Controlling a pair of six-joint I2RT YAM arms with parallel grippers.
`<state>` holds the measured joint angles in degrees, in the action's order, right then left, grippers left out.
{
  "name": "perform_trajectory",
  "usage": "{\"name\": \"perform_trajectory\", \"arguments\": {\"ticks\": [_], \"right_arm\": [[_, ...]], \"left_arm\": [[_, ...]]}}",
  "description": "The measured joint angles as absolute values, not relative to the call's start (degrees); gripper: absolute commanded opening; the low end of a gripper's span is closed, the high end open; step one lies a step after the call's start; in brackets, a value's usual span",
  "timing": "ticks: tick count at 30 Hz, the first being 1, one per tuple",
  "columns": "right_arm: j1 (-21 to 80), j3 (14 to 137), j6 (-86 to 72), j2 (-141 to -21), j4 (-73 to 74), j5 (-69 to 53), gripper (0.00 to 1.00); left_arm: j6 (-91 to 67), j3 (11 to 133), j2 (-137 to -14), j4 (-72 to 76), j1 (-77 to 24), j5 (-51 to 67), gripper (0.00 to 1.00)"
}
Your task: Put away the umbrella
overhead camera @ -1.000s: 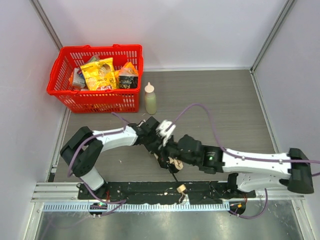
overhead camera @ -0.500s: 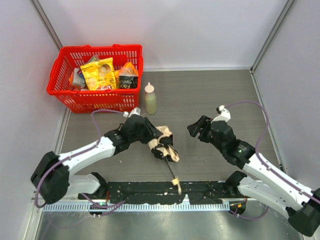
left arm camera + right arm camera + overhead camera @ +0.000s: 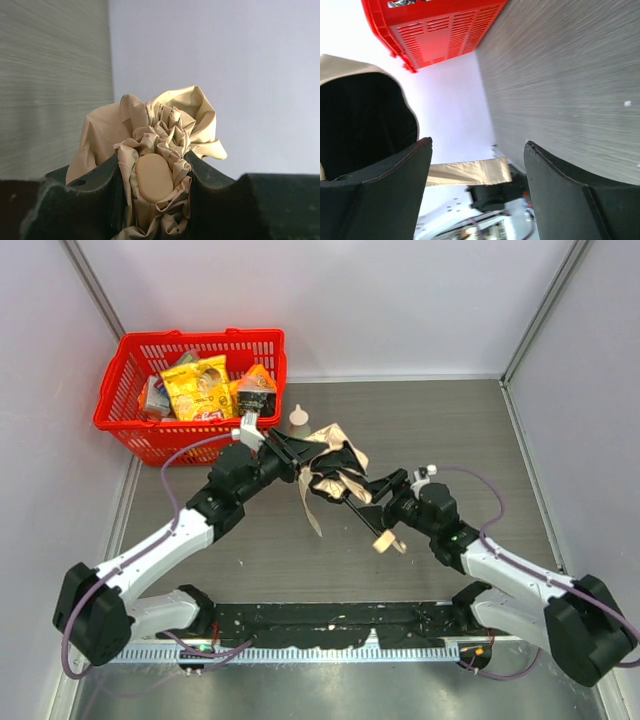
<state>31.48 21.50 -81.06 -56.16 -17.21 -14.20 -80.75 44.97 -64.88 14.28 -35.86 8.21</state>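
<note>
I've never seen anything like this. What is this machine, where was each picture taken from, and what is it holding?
These are two robot arms bolted at the near edge of a table. The wide picture looks down from above, with the left arm on the left. The other two come from small cameras on each wrist, so the dark shapes along their bottom edge are that arm's own fingers. The left hand is clamped on the bunched beige fabric of an umbrella. The right hand is open, close beside the umbrella, gripping nothing. At the back stand a red basket of packets and a pale bottle, partly hidden by the umbrella.
</note>
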Motion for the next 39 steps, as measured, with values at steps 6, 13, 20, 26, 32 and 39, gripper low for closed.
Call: {"name": "perform_trajectory", "arguments": {"ticks": [6,13,20,26,32,39], "right_arm": [[37.5,19.75,-96.55,-62.19,-31.64,-13.41,0.8],[44.84,19.7,-107.39,-66.5,-39.09,-9.63,0.81],[47.33,19.0,-112.44,-66.81,-40.69,-4.71,0.81],[49.12,18.72,-113.38,-67.9,-41.98,-3.22,0.81],[50.65,18.74,-113.99,-67.0,-40.69,-2.5,0.81],[51.92,18.74,-114.17,-64.31,-40.21,0.3,0.81]], "left_arm": [[-84.09,45.98,-68.73,21.8,-35.88,9.72,0.0],[-85.34,47.16,-70.83,26.28,-35.86,10.66,0.0],[-85.58,48.05,-71.11,28.62,-35.88,12.08,0.0],[-86.59,48.05,-71.53,30.2,-35.88,12.4,0.0],[-86.61,48.34,-71.55,30.24,-35.88,12.84,0.0],[-86.54,50.04,-72.29,30.52,-35.88,13.54,0.0]]}}
